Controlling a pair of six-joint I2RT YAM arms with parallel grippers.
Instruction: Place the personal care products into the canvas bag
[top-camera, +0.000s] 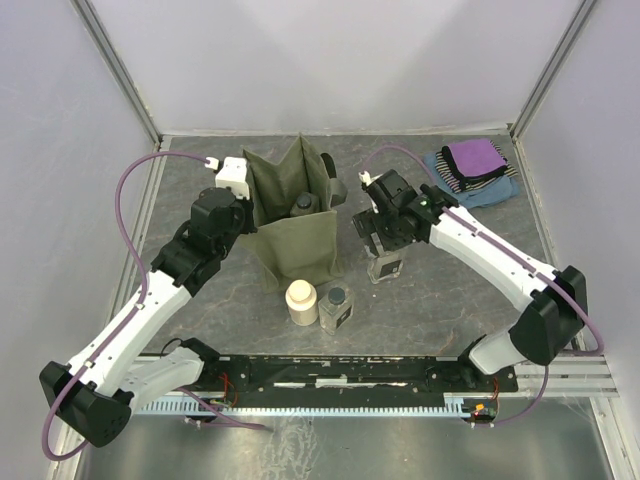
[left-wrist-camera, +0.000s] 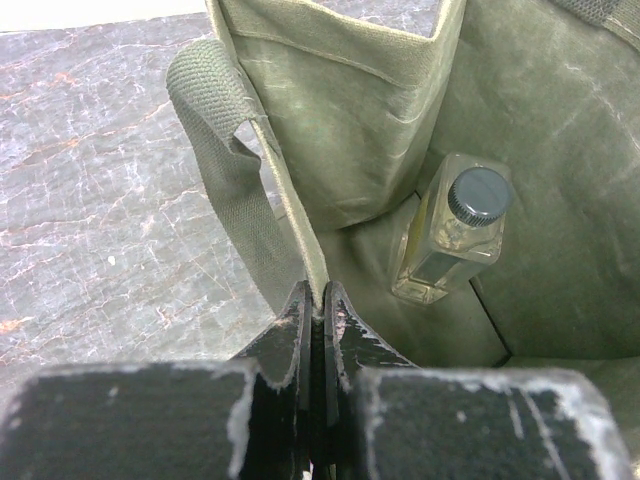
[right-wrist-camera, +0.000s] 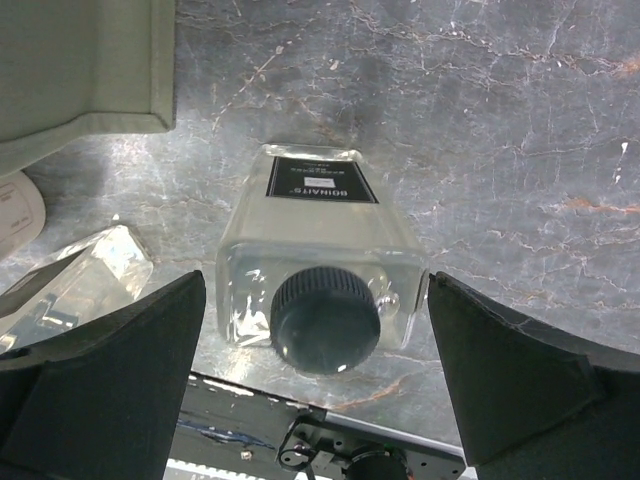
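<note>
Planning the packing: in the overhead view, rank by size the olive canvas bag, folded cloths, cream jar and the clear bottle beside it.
1. Olive-green fabric canvas bag.
2. Folded blue, striped and purple cloths.
3. Short cream cylindrical jar and clear squarish dark-capped glass bottle: too alike to rank.

stacked cloths (top-camera: 472, 172) — purple over striped over blue
</note>
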